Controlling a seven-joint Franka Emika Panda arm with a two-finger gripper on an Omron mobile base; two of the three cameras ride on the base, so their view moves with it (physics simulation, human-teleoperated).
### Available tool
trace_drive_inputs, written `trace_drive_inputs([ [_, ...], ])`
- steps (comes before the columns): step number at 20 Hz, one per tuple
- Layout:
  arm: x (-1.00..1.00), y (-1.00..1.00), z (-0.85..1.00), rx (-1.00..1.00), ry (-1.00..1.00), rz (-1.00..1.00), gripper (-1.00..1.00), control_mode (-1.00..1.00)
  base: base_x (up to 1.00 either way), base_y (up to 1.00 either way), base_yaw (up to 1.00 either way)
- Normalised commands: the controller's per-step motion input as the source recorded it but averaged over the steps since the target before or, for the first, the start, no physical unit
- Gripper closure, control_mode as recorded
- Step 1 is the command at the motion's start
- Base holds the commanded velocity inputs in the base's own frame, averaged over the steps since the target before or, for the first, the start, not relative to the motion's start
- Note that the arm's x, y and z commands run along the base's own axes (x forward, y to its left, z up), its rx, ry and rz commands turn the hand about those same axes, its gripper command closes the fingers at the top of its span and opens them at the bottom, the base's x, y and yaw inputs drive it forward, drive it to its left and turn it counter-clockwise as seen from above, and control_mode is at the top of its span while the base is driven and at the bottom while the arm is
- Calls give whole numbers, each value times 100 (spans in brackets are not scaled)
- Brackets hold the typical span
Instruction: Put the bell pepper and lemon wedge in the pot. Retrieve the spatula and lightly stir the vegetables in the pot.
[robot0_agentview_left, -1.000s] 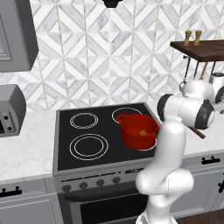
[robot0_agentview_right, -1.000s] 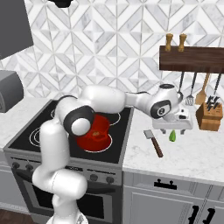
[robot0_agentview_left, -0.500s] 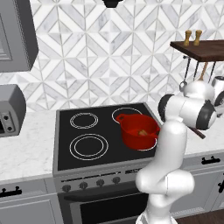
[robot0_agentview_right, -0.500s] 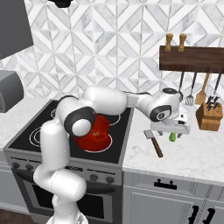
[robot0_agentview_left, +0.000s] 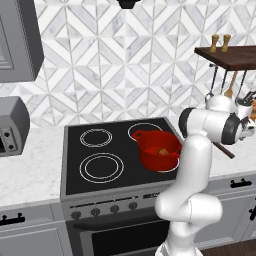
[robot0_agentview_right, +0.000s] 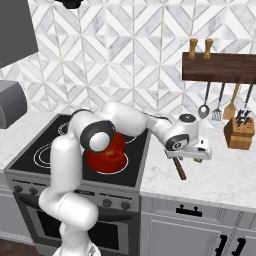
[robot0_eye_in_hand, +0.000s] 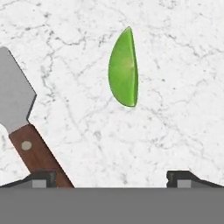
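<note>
The green lemon wedge (robot0_eye_in_hand: 123, 68) lies on the white marble counter, straight ahead of my open gripper (robot0_eye_in_hand: 113, 178) and between the lines of its two fingertips (robot0_eye_in_hand: 183, 176). Nothing is between the jaws. The spatula (robot0_eye_in_hand: 26, 131), with a grey blade and a wooden handle, lies just left of the wedge. From the right base, my gripper (robot0_agentview_right: 198, 153) hangs low over the counter right of the stove, with the spatula's handle (robot0_agentview_right: 179, 169) poking out beneath it. The red pot (robot0_agentview_left: 159, 148) stands on the front right burner with a small orange piece (robot0_agentview_left: 163, 151) inside, seemingly the bell pepper.
A knife block (robot0_agentview_right: 239, 133) stands at the back right of the counter, under a wooden shelf (robot0_agentview_right: 220, 67) with hanging utensils. A toaster (robot0_agentview_left: 12, 125) sits left of the stove. The left burners (robot0_agentview_left: 102, 167) are bare.
The hand has come down toward the counter over the lemon wedge, which it now largely covers in the right base view. Jaws stay wide. Pot and spatula have not moved.
</note>
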Motion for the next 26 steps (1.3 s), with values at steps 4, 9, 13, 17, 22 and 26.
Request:
trace_drive_inputs([
  [4,55,-30,-28,0,-3,0,-100,-100,0,0,0],
  [9,60,-29,-21,0,-1,0,-100,-100,0,0,0],
  [13,60,-32,-10,0,0,0,-100,-100,0,0,0],
  [17,54,-28,-20,0,0,0,-100,-100,0,0,0],
  [22,1,-8,-54,0,3,0,100,-100,0,0,0],
  [26,-59,2,-67,0,2,0,100,-100,0,0,0],
])
